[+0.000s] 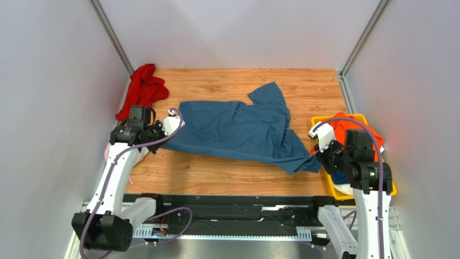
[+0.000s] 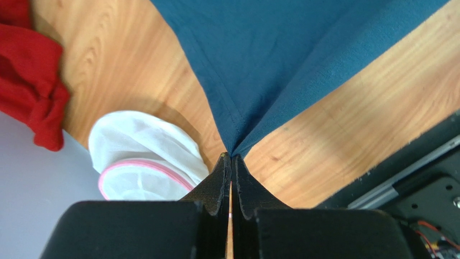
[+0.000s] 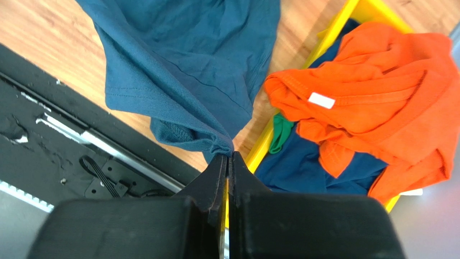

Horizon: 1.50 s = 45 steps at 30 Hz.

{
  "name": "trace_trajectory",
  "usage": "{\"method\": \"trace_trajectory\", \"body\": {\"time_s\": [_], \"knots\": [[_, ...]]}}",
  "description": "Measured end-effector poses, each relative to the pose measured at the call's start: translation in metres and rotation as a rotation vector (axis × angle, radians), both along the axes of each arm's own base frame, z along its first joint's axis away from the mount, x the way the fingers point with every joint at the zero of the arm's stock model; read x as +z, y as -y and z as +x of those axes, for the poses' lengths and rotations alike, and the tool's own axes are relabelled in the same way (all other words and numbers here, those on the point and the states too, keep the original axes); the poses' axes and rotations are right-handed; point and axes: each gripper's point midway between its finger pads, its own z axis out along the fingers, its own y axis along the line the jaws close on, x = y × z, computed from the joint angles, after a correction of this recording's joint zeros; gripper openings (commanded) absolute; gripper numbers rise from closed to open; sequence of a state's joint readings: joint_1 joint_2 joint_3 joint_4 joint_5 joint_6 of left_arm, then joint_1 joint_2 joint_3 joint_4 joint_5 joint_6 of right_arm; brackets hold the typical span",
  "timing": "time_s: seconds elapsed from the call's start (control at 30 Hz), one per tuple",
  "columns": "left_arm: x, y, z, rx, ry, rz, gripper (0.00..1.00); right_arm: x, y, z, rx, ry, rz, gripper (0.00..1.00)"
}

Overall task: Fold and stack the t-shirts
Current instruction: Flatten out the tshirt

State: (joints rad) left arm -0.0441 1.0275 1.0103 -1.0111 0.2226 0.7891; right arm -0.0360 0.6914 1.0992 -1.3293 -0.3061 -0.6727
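Observation:
A large teal-blue t-shirt (image 1: 243, 129) lies spread and rumpled across the wooden table, stretched between both arms. My left gripper (image 2: 231, 156) is shut on its left corner (image 2: 233, 145), near the table's left edge. At the right, my right gripper (image 3: 229, 155) is shut on a bunched corner of the same teal-blue t-shirt (image 3: 189, 81), just beside the yellow bin. An orange t-shirt (image 3: 378, 86) lies on top in that bin, over a navy t-shirt (image 3: 302, 170).
A yellow bin (image 1: 319, 120) of clothes stands at the table's right edge. A red garment (image 1: 141, 89) lies bunched at the far left corner. A round white-and-pink mesh disc (image 2: 143, 156) sits under the left gripper. The black rail (image 1: 227, 208) runs along the near edge.

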Motion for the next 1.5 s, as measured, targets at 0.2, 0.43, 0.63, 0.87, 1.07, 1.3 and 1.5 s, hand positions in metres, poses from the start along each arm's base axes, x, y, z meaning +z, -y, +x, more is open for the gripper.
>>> {"method": "trace_trajectory", "body": {"time_s": [0.2,0.43,0.63,0.87,1.07,1.3,1.5], "knots": [[-0.024,-0.005,-0.024,-0.027,-0.120,0.038,0.00,-0.028,0.001,-0.008,0.031,-0.084,-0.023,0.00],[-0.062,-0.012,-0.062,-0.044,-0.309,0.080,0.00,-0.053,0.004,-0.016,0.058,-0.158,-0.046,0.00],[-0.077,-0.018,-0.084,-0.047,-0.394,0.111,0.11,-0.066,0.004,-0.020,0.074,-0.197,-0.055,0.38],[-0.080,-0.020,-0.090,-0.049,-0.412,0.119,0.28,-0.067,0.005,-0.019,0.096,-0.191,-0.072,0.70],[-0.076,-0.018,-0.085,-0.050,-0.407,0.110,0.40,-0.068,0.005,-0.019,0.096,-0.199,-0.069,0.79],[-0.020,0.002,-0.012,-0.016,-0.160,-0.004,0.46,-0.056,0.007,0.040,-0.017,-0.142,-0.019,0.79],[0.028,0.028,0.099,0.069,0.034,-0.174,0.44,-0.043,0.007,0.161,-0.142,-0.054,0.061,0.73]]}}
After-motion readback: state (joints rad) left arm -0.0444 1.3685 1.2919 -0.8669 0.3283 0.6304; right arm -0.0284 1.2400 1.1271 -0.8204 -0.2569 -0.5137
